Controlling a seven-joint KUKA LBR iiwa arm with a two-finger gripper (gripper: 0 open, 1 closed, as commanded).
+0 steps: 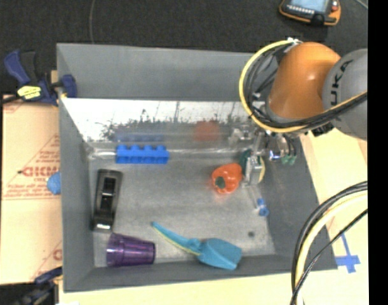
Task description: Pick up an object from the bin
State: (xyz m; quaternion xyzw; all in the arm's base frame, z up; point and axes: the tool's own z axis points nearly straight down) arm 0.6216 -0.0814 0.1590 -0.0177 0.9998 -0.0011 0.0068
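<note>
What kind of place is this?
Probably a robot lab: a robot arm hangs over a grey metal bin of odd things, like a purple cup and blue scoop, with a handheld controller nearby.

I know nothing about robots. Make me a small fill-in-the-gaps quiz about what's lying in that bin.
1. The cup lying on its side in the near left corner of the bin is ____ in colour.
2. The round object just left of the gripper in the view is coloured ____.
3. The long studded block by the far wall is ____.
4. In the view, the scoop lies to the ____ of the cup.

Missing words: purple; orange; blue; right.
</note>
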